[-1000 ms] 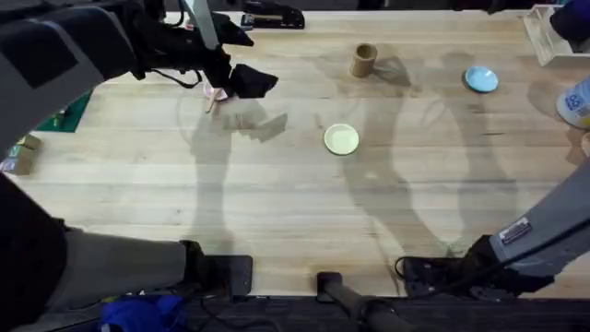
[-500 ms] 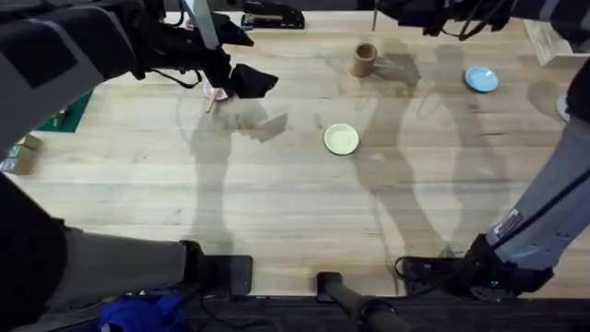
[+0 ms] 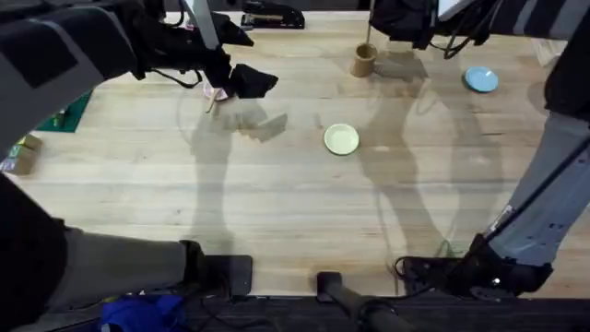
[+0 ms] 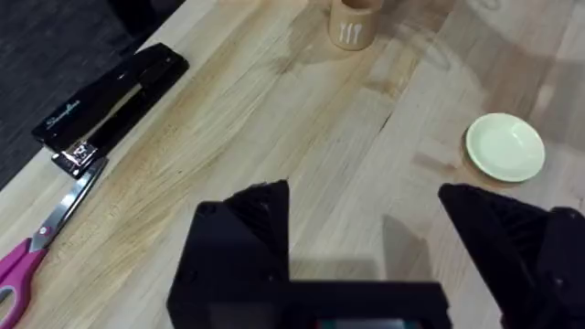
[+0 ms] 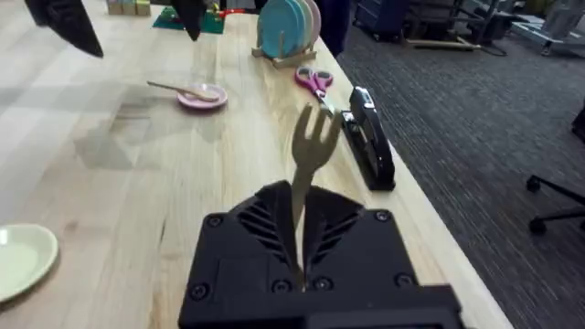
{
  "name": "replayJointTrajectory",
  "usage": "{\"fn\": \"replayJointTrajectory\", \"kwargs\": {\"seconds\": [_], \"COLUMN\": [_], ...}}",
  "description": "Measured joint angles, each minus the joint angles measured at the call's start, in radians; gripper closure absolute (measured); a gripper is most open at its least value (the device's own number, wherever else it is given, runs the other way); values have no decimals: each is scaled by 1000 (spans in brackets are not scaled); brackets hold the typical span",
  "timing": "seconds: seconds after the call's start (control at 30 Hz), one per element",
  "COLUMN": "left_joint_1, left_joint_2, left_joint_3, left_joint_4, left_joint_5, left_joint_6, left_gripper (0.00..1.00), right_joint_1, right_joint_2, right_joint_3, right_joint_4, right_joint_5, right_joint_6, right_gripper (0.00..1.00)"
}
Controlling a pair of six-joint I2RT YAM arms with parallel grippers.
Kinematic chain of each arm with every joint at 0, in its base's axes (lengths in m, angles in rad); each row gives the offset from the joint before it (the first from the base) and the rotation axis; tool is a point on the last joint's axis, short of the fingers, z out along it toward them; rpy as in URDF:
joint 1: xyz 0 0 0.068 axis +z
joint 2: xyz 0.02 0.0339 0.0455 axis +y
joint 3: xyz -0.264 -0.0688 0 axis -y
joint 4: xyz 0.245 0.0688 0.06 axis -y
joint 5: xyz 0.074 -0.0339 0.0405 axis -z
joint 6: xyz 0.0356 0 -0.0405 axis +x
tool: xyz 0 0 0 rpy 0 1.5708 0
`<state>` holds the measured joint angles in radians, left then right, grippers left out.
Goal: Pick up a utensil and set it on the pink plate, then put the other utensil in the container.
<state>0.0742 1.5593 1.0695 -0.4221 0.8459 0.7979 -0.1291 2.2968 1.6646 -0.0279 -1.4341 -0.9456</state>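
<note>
Left arm extends to the far left of the table, left gripper (image 4: 366, 228) with fingers spread wide and empty; right arm reaches to the far edge, right gripper (image 5: 302, 242) clamped on the fork (image 5: 311, 155)

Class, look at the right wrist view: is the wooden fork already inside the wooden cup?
No, the fork stands upright, clamped in the right tool, tines up, above the table's far edge.

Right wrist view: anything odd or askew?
Nothing stands out. The small wooden fork stands tines-up, clamped in the right gripper; the slim pale wooden utensil lies across the small pink plate.
</note>
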Motion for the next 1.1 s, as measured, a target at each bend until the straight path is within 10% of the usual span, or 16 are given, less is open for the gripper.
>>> {"fn": "replayJointTrajectory", "kwargs": {"seconds": [1.1], "left_joint_1": [0], "left_joint_2": [0], "left_joint_3": [0], "left_joint_4": [0], "left_joint_5": [0], "left_joint_6": [0], "left_gripper": [6], "right_joint_1": [8], "right_joint_2": [96], "right_joint_3": [1], "right_joint_4": [-35], "right_joint_5": [48], "right_joint_6": [-25], "right_gripper": [970]}}
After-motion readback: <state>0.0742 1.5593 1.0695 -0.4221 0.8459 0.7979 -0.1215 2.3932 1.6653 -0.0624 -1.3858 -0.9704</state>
